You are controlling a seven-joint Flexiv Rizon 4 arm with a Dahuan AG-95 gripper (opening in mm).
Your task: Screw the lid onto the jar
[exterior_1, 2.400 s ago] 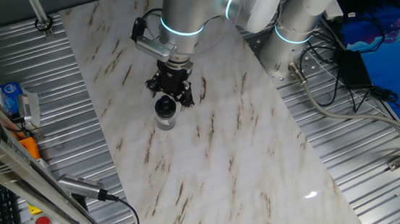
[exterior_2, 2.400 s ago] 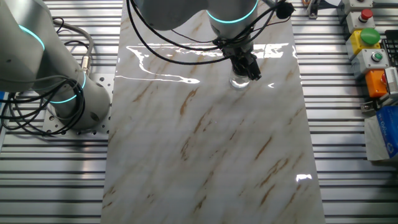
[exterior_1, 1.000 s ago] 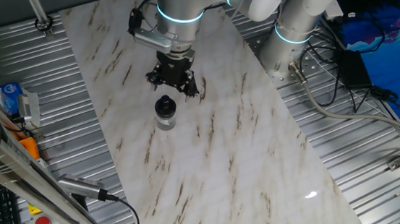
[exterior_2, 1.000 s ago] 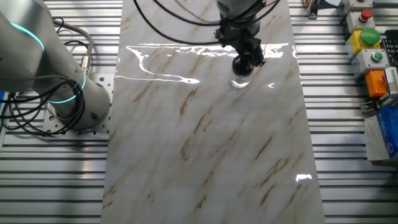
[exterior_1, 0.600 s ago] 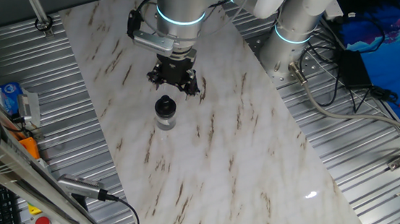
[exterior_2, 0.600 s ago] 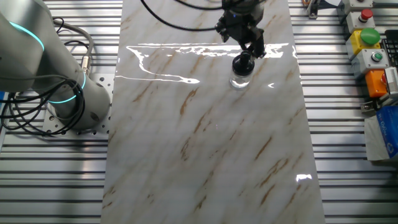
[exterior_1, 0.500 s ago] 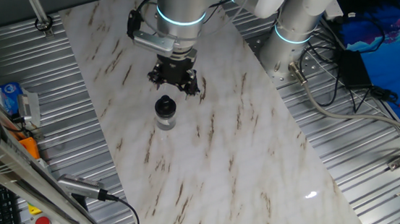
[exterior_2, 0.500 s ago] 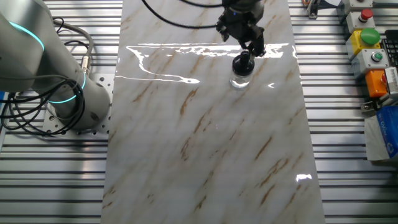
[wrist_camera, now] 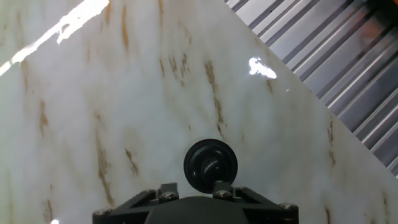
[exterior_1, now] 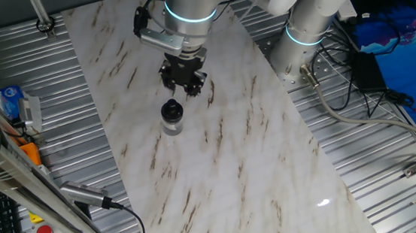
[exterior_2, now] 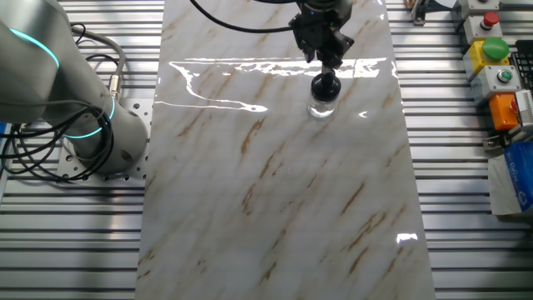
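Observation:
The black lid (exterior_1: 171,111) with its small knob sits on top of the clear glass jar (exterior_1: 171,127), which stands upright on the marble table (exterior_1: 248,173). My gripper (exterior_1: 183,90) hangs just above and behind the lid, apart from it, open and holding nothing. In the other fixed view the gripper (exterior_2: 326,57) is above the lid (exterior_2: 325,85) and the jar (exterior_2: 321,108). The hand view shows the lid (wrist_camera: 210,165) from above, right in front of the gripper's dark body; the fingertips show at the bottom edge.
Ribbed metal decking (exterior_1: 37,86) surrounds the marble top. A second arm's base (exterior_2: 92,125) with cables stands at the left. A button box (exterior_2: 497,62) and a blue packet (exterior_2: 516,179) lie on the right. Cables and a blue cloth (exterior_1: 396,42) sit at the far right.
The gripper has let go of the capped jar and risen off it. Since half a second ago it has turned about its axis. The jar and lid have stayed in place.

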